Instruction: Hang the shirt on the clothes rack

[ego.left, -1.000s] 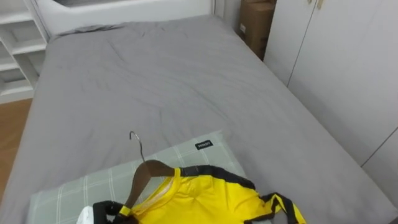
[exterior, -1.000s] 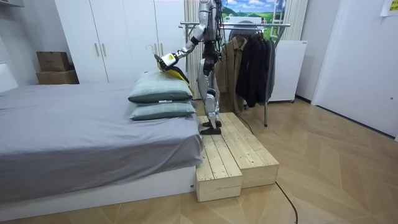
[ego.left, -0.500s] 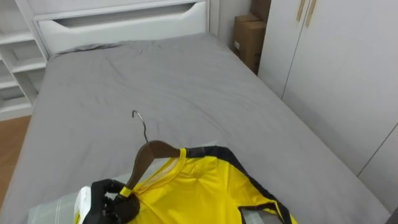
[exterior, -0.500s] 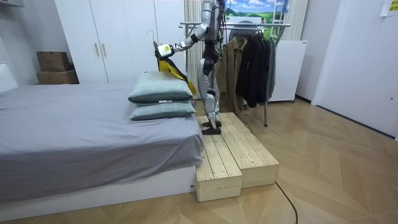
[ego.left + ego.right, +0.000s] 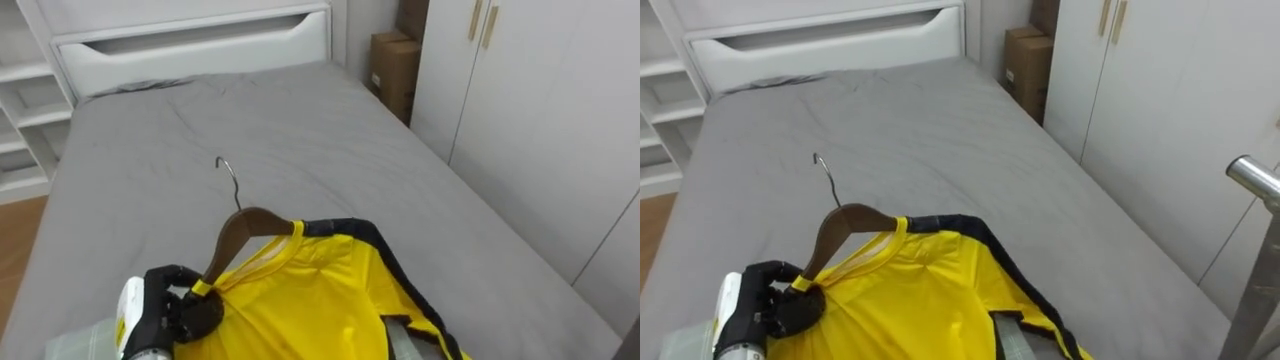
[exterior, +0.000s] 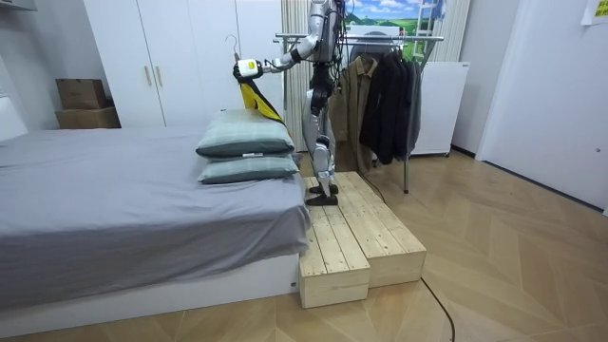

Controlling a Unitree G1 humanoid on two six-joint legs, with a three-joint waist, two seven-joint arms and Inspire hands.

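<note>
Grey bed cover (image 5: 300, 120) forms the background beneath the raised load. Yellow shirt (image 5: 320, 305) sits on a wooden hanger (image 5: 240, 232), whose metal hook (image 5: 228, 180) points up and is free. Left hand (image 5: 172, 312) has its fingers curled round the hanger's left end and holds hanger and shirt in the air above the stacked pillows (image 6: 245, 133). Robot stands on a wooden platform (image 6: 356, 242) beside the bed. Clothes rack (image 6: 380, 40) with dark coats (image 6: 389, 95) stands behind it. White wardrobe doors (image 5: 540, 110) line the bed's right side.

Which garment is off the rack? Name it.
The yellow shirt on the wooden hanger in the left hand; the dark coats hang on the rack.
</note>
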